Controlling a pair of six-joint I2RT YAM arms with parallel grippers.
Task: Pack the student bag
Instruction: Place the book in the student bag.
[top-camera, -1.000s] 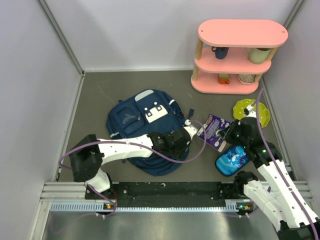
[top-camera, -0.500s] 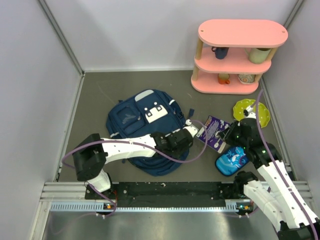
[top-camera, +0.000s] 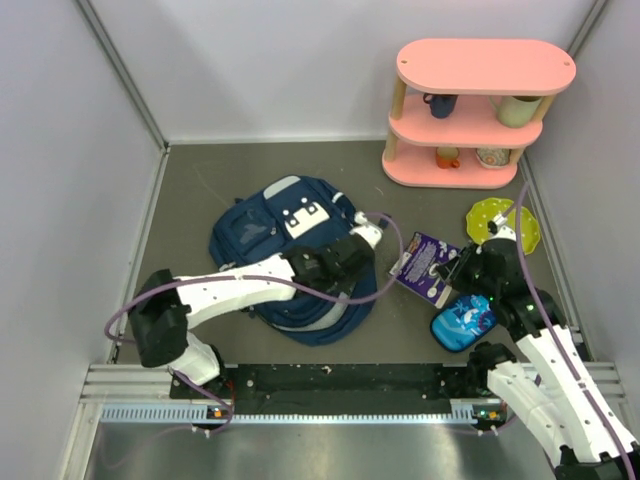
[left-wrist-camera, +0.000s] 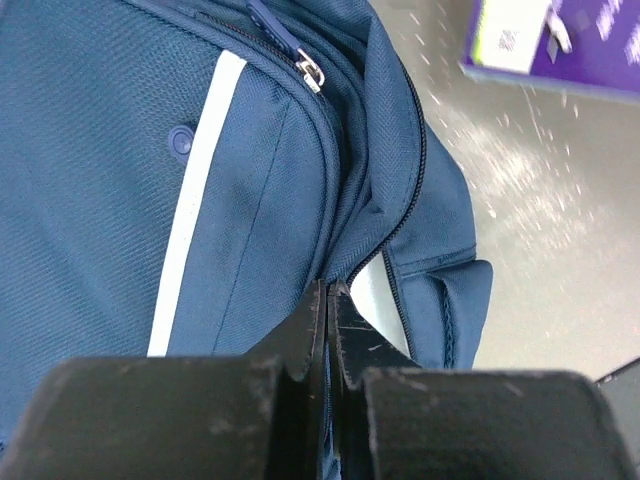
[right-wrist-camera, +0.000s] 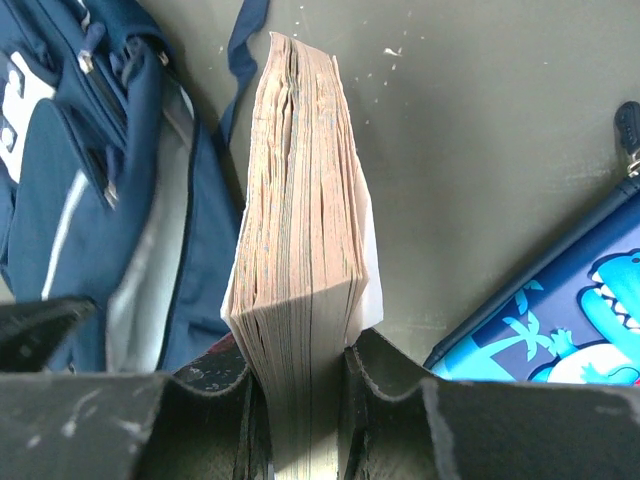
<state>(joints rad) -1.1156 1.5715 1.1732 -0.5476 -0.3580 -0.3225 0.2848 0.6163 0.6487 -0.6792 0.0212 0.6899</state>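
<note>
The student bag (top-camera: 270, 235), navy with white trim, lies flat left of centre. My left gripper (top-camera: 358, 245) is at its right edge. In the left wrist view the fingertips (left-wrist-camera: 328, 290) are pressed together, shut on the rim of the bag (left-wrist-camera: 120, 150) beside its open zip, where pale lining shows. My right gripper (top-camera: 462, 268) is shut on a thick purple-covered book (top-camera: 428, 262), held on edge just right of the bag. In the right wrist view the book's page block (right-wrist-camera: 300, 180) stands between the fingers (right-wrist-camera: 390, 375), with the bag (right-wrist-camera: 60, 180) to its left.
A blue dinosaur-print pencil case (top-camera: 463, 320) lies by the right arm and also shows in the right wrist view (right-wrist-camera: 560, 320). A green plate (top-camera: 505, 222) sits at the right. A pink shelf (top-camera: 480, 100) with cups stands at the back right. Walls close in both sides.
My left gripper closed on the bag's rim and pulled up and left, dragging the bag's right side that way. The right gripper and book barely moved.
</note>
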